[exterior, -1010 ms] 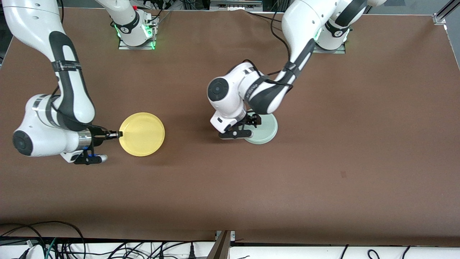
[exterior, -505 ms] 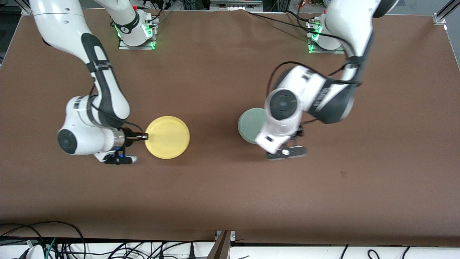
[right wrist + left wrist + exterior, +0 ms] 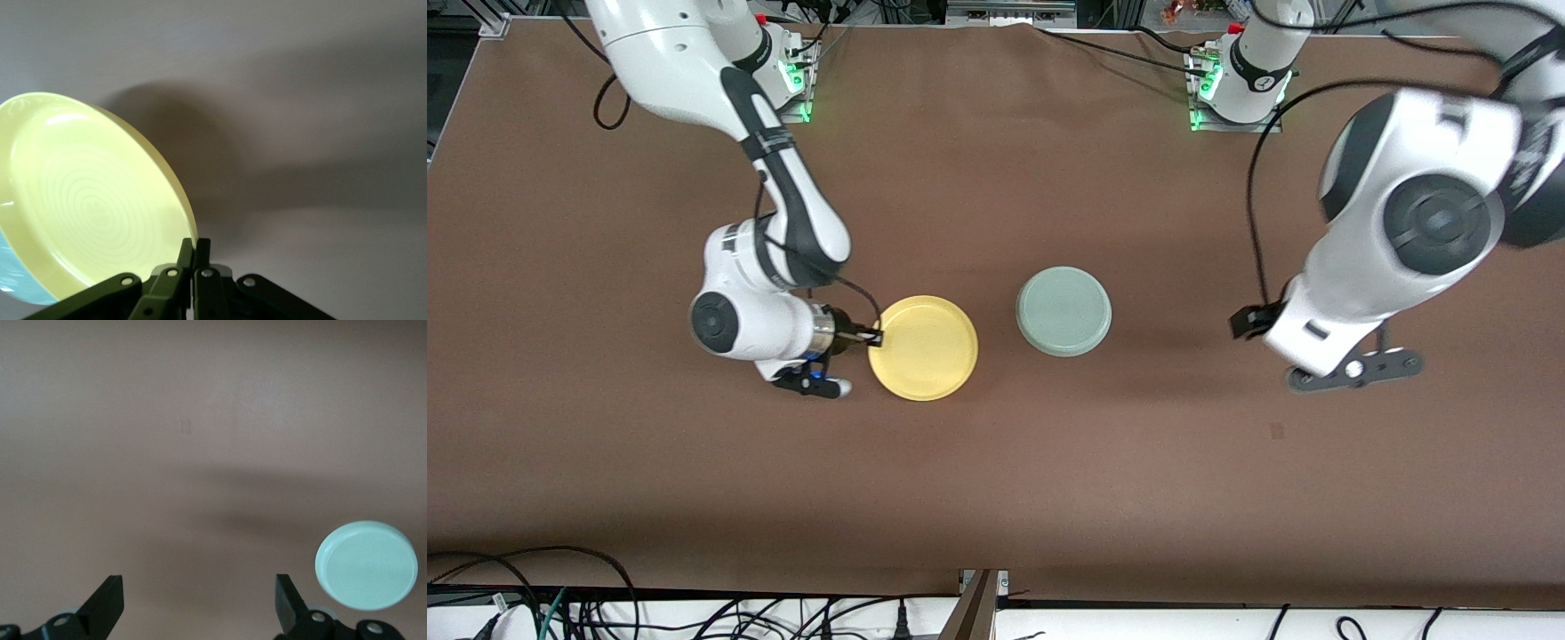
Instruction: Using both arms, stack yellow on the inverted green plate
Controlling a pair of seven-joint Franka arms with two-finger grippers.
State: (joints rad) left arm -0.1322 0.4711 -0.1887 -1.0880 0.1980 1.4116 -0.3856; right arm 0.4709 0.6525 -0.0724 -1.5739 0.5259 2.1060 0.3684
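— Where is the round pale green plastic plate (image 3: 1064, 311)?
— Upside down mid-table (image 3: 996, 462).
— And the round yellow plastic plate (image 3: 925, 348)?
— Just beside it, toward the right arm's end, slightly nearer the camera.

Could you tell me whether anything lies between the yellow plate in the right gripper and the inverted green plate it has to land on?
Nothing visible does. The right gripper pinches the rim of the yellow plate, and only bare table separates it from the green plate, whose upturned base is bare. The left gripper hangs open over the table toward the left arm's end.
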